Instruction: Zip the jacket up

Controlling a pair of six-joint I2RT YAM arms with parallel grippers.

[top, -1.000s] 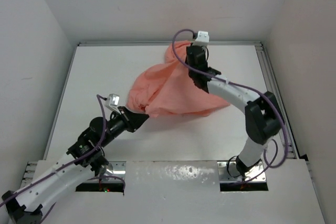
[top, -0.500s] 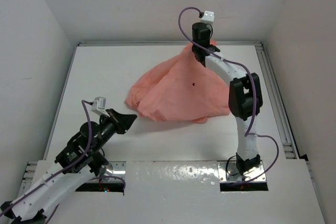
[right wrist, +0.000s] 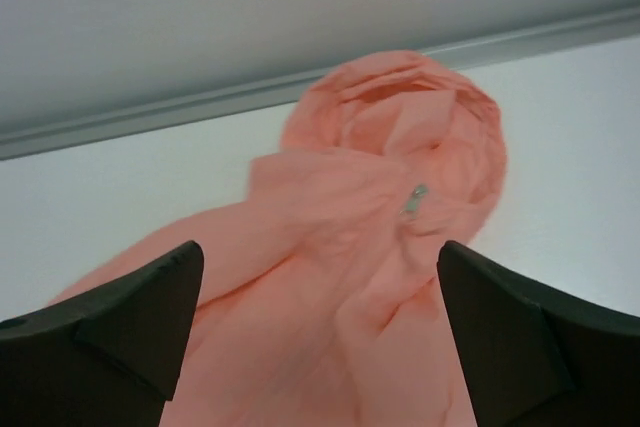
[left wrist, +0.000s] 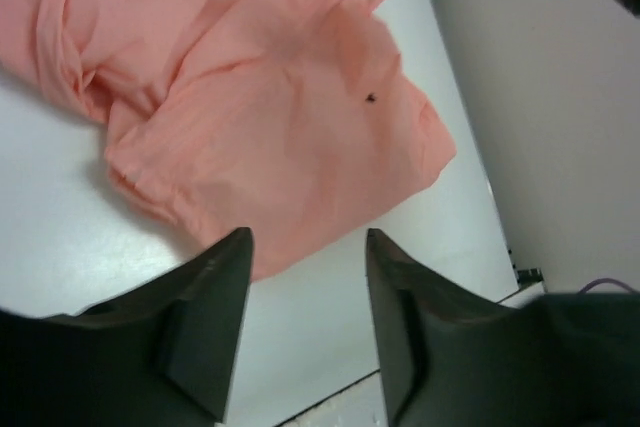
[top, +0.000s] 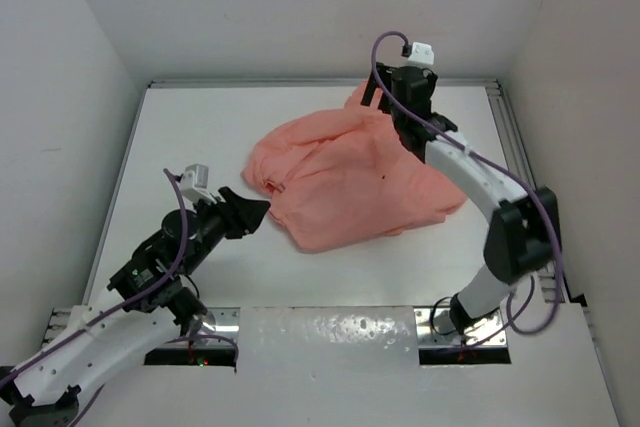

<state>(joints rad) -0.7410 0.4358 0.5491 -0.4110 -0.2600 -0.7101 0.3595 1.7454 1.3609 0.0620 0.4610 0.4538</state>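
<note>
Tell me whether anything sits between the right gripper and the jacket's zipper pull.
Nothing visible does. The right gripper hangs open facing the hood end of the jacket. In the right wrist view, the small grey zipper pull shows uncovered between its fingers. The left gripper, also open, is off by the jacket's other end.

Jacket [top: 350,182] heap blocks table [top: 190,127] ctr-right, up to back wall [top: 300,7]. Passage: bare surface left of jacket & strip along its near side.
</note>
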